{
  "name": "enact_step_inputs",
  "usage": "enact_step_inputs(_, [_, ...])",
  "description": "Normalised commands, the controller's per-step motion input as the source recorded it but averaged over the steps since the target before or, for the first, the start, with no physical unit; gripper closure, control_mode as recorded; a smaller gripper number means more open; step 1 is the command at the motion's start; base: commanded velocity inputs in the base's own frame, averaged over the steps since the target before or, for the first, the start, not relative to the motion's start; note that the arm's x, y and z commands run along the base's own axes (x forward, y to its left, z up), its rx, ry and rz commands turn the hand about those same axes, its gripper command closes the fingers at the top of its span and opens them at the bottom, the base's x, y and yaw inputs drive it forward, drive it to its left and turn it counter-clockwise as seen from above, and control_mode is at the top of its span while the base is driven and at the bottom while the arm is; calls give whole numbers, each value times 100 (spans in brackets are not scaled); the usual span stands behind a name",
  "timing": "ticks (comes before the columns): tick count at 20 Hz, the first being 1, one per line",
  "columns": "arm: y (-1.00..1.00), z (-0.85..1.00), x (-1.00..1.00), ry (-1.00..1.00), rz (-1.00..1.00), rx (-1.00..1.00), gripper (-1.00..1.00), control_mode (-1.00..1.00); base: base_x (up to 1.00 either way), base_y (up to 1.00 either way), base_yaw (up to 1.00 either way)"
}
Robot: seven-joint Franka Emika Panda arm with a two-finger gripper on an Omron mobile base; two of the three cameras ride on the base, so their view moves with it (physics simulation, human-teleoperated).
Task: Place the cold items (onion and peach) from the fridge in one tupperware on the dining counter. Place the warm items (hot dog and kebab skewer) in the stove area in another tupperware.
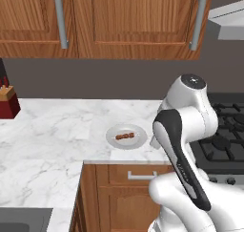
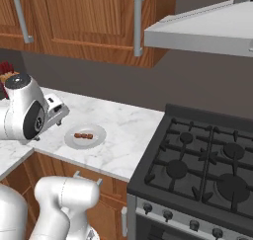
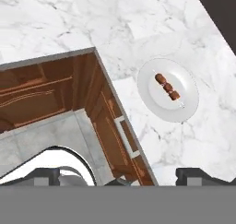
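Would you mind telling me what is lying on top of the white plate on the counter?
A kebab skewer with brown meat pieces lies across the white plate, nothing else. The plate surface directly beneath the meat is covered.

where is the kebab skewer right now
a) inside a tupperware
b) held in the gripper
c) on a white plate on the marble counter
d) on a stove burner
c: the kebab skewer lies on the white plate on the marble counter, left of the stove, with the gripper open and apart from it.
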Motion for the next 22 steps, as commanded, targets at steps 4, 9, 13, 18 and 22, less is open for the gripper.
enact_step_inputs(4, [28,-51,22,3,17,-20,-100,-100,0,0,0])
enact_step_inputs(9, [18,-39,37,2,15,-7,-100,-100,0,0,0])
enact_step_inputs(13, [1,-27,41,2,11,0,-100,-100,0,0,0])
enact_step_inputs(18, [0,-19,11,12,1,-6,-100,-100,0,0,0])
enact_step_inputs(22, [0,-3,57,17,0,0,-100,-100,0,0,0])
